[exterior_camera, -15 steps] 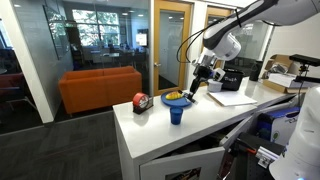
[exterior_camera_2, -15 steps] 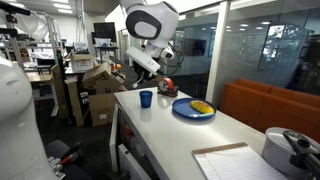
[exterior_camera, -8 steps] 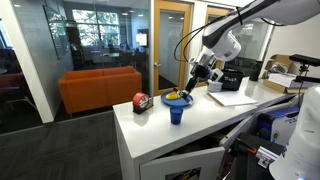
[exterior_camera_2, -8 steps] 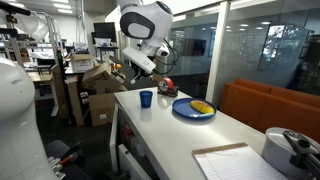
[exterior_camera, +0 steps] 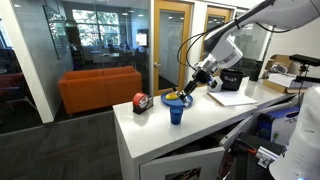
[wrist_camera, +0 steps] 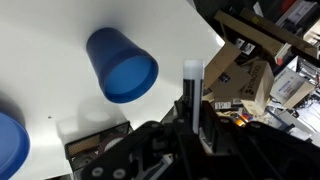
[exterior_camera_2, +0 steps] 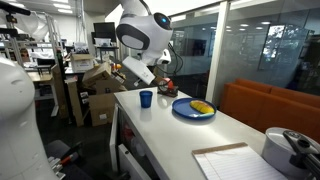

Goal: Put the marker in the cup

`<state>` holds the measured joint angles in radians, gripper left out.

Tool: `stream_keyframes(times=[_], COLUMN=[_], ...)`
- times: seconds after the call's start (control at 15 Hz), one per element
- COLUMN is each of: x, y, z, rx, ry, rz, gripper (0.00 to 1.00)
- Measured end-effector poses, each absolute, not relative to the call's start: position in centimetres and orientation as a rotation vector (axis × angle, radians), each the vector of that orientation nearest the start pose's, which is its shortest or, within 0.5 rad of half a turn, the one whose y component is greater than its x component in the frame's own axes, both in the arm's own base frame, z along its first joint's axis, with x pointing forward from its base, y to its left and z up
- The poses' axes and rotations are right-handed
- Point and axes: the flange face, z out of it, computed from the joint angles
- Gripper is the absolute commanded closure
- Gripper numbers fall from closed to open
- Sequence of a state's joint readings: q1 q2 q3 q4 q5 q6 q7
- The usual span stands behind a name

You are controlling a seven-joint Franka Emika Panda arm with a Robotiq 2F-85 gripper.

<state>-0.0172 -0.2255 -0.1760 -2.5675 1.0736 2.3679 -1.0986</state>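
Note:
The small blue cup [exterior_camera: 177,111] stands on the white table, in front of the blue plate; it also shows in the other exterior view [exterior_camera_2: 146,98] and in the wrist view [wrist_camera: 122,65]. My gripper [exterior_camera: 193,88] hangs above the table just behind and beside the cup, also seen in an exterior view [exterior_camera_2: 148,72]. It is shut on the marker [wrist_camera: 191,92], a thin dark stick with a pale tip that points out from between the fingers [wrist_camera: 192,128]. In the wrist view the marker's tip is to the right of the cup's mouth, near the table edge.
A blue plate [exterior_camera: 186,101] with yellow items [exterior_camera_2: 202,107] sits behind the cup. A red-and-black round object [exterior_camera: 141,102] stands near the table's end. Papers [exterior_camera: 230,97] lie further along. The table edge [wrist_camera: 205,25] is close to the cup.
The arm has swung a little toward the cup, carrying the marker with it. The cup and plate have not moved.

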Motion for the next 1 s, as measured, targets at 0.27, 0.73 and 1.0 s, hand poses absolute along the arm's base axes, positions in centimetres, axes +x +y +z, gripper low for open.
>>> stream_keyframes(times=[0.27,0.73,1.0], x=[42.1,42.2,42.0], y=[-5.9,-3.7,-3.9], z=[33.1,33.2,33.2], rx=[-2.476,-2.514,-2.526], ry=[-0.082,-0.054,-0.034], rz=[-0.703,-0.836,-0.896], gripper=[0.95,0.95,0.95])
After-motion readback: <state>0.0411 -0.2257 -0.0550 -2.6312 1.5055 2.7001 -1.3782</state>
